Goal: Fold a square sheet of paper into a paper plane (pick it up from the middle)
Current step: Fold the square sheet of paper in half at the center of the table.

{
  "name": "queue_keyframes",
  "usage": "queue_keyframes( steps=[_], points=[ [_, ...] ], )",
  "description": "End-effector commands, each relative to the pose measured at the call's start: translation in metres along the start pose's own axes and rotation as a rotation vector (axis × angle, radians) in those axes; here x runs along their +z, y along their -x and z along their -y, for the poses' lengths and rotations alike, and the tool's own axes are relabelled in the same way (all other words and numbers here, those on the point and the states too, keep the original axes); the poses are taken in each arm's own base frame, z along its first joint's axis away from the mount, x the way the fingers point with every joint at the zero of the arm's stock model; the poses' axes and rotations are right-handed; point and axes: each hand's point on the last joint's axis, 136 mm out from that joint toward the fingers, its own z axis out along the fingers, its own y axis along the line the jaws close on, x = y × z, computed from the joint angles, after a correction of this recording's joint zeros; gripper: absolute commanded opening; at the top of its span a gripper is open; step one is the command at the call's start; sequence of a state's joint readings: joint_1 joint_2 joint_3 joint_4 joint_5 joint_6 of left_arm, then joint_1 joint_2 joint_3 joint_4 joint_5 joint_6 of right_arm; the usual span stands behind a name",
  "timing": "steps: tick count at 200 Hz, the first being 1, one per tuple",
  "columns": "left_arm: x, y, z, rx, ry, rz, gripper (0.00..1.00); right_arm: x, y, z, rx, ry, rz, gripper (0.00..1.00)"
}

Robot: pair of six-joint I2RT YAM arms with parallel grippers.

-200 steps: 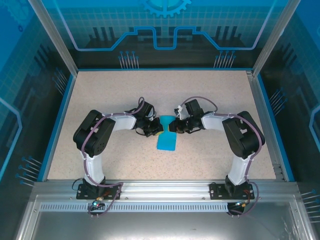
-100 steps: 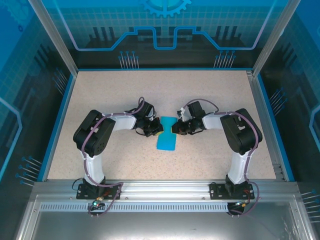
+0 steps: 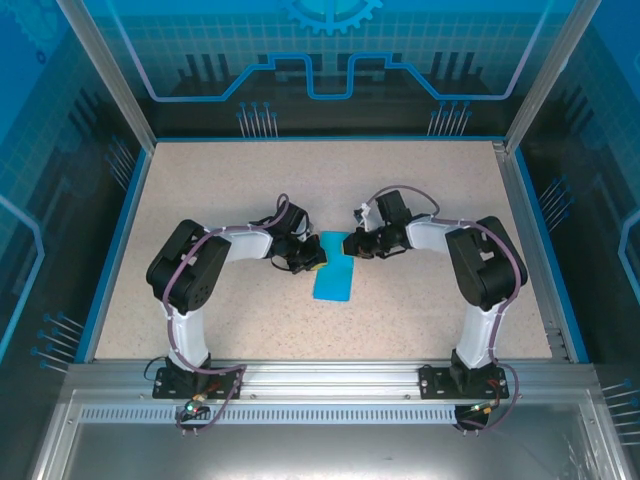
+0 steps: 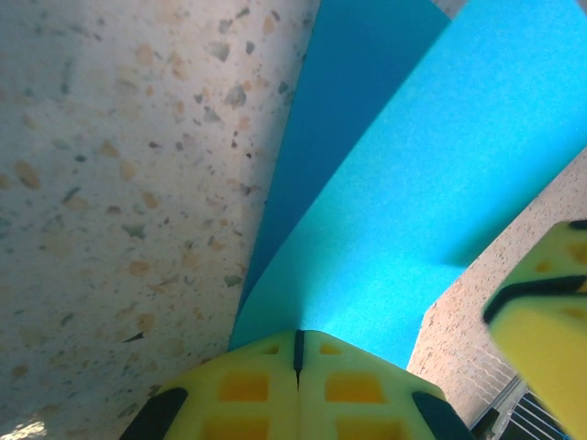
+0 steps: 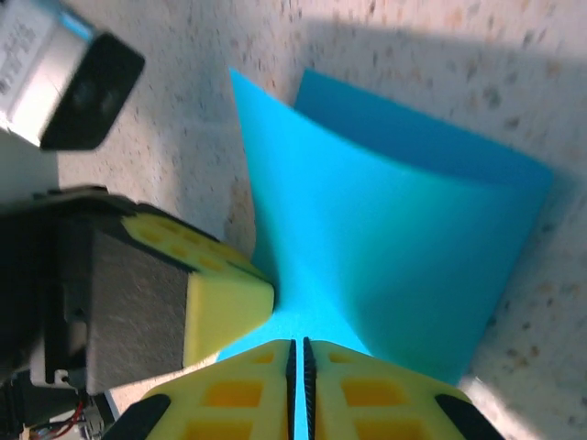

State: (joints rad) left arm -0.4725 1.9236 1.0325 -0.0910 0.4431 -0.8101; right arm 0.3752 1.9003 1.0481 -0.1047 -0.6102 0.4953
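The square sheet of paper (image 3: pixel 335 278) is cyan-blue and lies mid-table as a narrow doubled strip, its far end lifted between the two grippers. My left gripper (image 3: pixel 313 262) is shut on the sheet's left edge. In the left wrist view the sheet (image 4: pixel 413 183) fans out from the closed jaw tips (image 4: pixel 298 337). My right gripper (image 3: pixel 352 243) is slightly open around the far right edge. In the right wrist view the sheet (image 5: pixel 394 229) runs into the narrow slit at that gripper (image 5: pixel 298 346). The two grippers nearly touch: a left finger (image 5: pixel 225 293) sits just beside it.
The speckled table (image 3: pixel 250 180) has a raised blue border (image 3: pixel 325 139) and aluminium frame posts at its corners. A metal rail (image 3: pixel 320 375) carrying both arm bases runs along the near edge. Open tabletop lies on every side of the sheet.
My right gripper has moved a little toward the far side with its edge of the sheet, and the pinched waist has spread into a straighter strip. The left arm has stayed put.
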Motion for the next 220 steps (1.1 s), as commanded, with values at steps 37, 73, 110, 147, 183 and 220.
queue_keyframes(
  steps=[37, 73, 110, 147, 183, 220],
  points=[
    [0.011, -0.024, -0.048, -0.070, 0.158, -0.076, 0.00, 0.013, -0.010, 0.040, 0.068, -0.086, -0.060, 0.13],
    [0.010, -0.024, -0.047, -0.068, 0.158, -0.075, 0.00, 0.012, -0.012, 0.038, 0.082, -0.067, -0.073, 0.13],
    [0.009, -0.024, -0.047, -0.066, 0.160, -0.075, 0.00, -0.014, 0.020, 0.008, 0.059, -0.008, -0.008, 0.13],
    [0.009, -0.024, -0.047, -0.064, 0.157, -0.074, 0.00, -0.014, 0.032, 0.014, 0.066, -0.017, -0.014, 0.13],
    [0.009, -0.024, -0.046, -0.065, 0.154, -0.075, 0.00, -0.001, 0.028, 0.027, 0.103, -0.028, -0.043, 0.13],
    [0.009, -0.025, -0.046, -0.065, 0.153, -0.075, 0.00, 0.009, 0.016, 0.055, 0.137, -0.112, -0.074, 0.13]
  ],
)
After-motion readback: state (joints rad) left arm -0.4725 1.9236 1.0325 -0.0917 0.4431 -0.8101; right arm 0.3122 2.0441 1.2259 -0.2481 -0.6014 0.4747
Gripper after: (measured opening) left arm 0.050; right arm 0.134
